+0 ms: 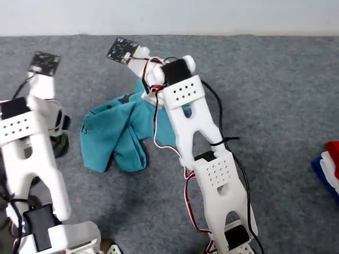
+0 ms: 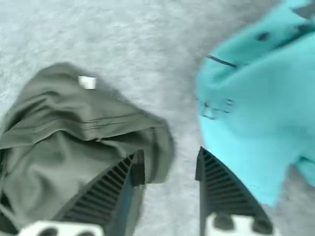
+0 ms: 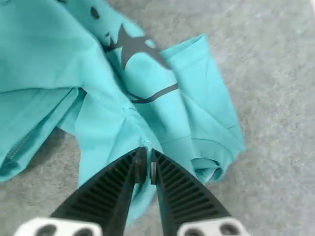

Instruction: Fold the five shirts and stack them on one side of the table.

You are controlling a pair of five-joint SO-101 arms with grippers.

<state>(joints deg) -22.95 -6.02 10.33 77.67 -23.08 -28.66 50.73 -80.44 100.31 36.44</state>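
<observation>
Item: teal shirt (image 1: pixel 119 132). It lies crumpled on the grey surface (image 1: pixel 265 79), left of centre between the two arms, bunched into loose lobes with a dark printed mark (image 3: pixel 130 46) facing up. Not yet spread flat, and not folded.

Item: right gripper (image 3: pixel 146 167). It hovers above the teal shirt, jaws drawn almost together, with nothing pinched between the tips. It has hold of no fabric yet, as far as I can make out.

Item: left gripper (image 2: pixel 167 169). Jaws stand well apart with nothing between them. It hangs above bare surface in the gap between the teal shirt and an olive shirt (image 2: pixel 64 142). One finger (image 2: pixel 123 182) overlaps the olive shirt's edge — whether it touches, I cannot tell.

Item: olive shirt. Rumpled heap just beside the left arm, a small pale tag showing on top. Unfolded.

Item: stack (image 1: pixel 329 166). Red, white and blue layers at the right edge of the surface, well apart from the teal shirt. It looks like the finished pile.

Step in hand, by my reading: opening out the teal shirt ahead of its fold. The next move calls for the right gripper to open and take a first hold on the teal cloth, before the two can draw it flat — one pinch alone is likely to drag the bundle.
</observation>
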